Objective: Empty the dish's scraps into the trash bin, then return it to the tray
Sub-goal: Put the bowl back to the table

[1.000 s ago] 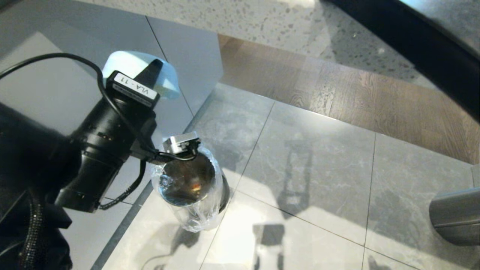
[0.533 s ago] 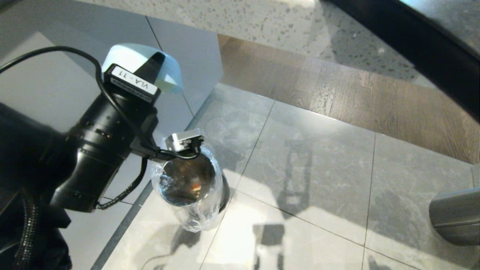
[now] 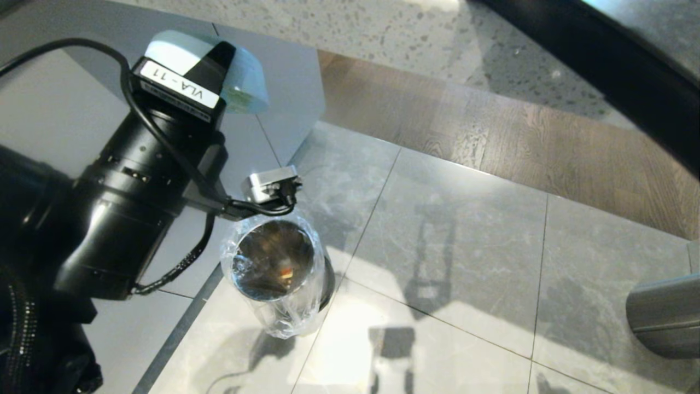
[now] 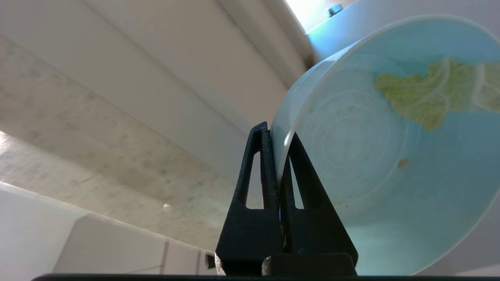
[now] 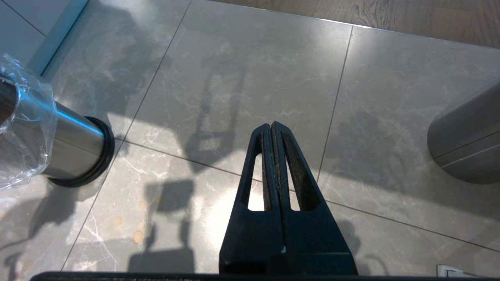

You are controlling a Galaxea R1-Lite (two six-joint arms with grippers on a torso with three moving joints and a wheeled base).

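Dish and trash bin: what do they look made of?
Dish: likely glazed ceramic, pale blue-white, glossy, with faint concentric rings inside; hard plastic is possible. Trash bin: polished steel by its mirror-like streaked reflections, with a matte black base ring, probably rubber or plastic. Its liner is thin, crinkled clear plastic film.

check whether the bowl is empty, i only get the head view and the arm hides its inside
Observer: No, the left wrist view shows a pale green cabbage piece clinging inside the bowl.
Operator: how is the left tool gripping
Observer: The left tool is shut on the rim, one finger inside, one outside.
Operator: and the right tool
Observer: The right tool is shut, empty, above floor tiles, apart from the trash bin.
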